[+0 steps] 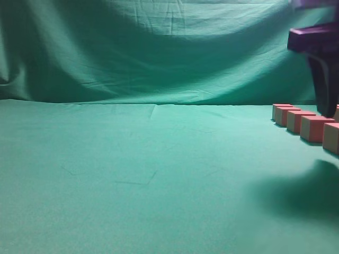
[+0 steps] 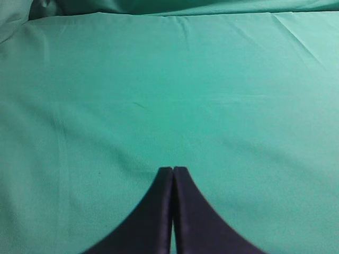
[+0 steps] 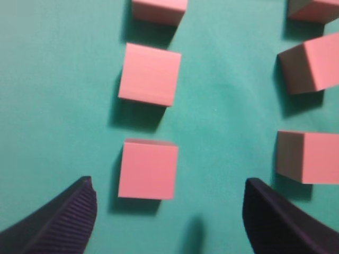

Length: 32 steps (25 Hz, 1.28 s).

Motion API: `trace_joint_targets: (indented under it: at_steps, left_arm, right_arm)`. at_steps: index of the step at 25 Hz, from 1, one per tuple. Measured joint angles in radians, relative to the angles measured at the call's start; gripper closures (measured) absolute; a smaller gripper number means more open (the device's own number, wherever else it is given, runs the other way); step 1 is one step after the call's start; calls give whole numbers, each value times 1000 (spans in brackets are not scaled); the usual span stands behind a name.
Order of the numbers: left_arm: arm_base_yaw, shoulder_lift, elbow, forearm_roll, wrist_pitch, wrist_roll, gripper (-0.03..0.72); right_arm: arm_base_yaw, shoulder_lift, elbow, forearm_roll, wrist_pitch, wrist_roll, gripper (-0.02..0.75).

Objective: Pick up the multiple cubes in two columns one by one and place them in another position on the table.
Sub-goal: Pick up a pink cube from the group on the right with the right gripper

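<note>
Right wrist view: the right arm's black ribbed gripper [image 3: 169, 209] hangs with jaws spread wide and nothing between them, poised above small matte pink cubes [image 3: 150, 74] set in two columns on the smooth green cloth table [image 3: 53, 106]. The nearest pink cube [image 3: 148, 169] sits just ahead of the gap, offset toward one jaw, likely the next pick. Elsewhere, the left arm's black gripper [image 2: 173, 172] idles pressed shut over bare cloth, well clear of the rows.
</note>
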Motion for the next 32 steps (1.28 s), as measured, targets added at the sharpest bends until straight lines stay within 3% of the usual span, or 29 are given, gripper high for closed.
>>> trace_joint_targets:
  at_steps: [10,26,32]
  left_arm:
    - [0,0,0,0,0,0,688]
    - [0,0,0,0,0,0,688]
    - [0,0,0,0,0,0,688]
  right_arm:
    - [-45,86,0,45,-74,-14,197]
    - [-45,135,-2,77,-136,-55,197]
    - [-45,135,-2,77,-138,-79,475]
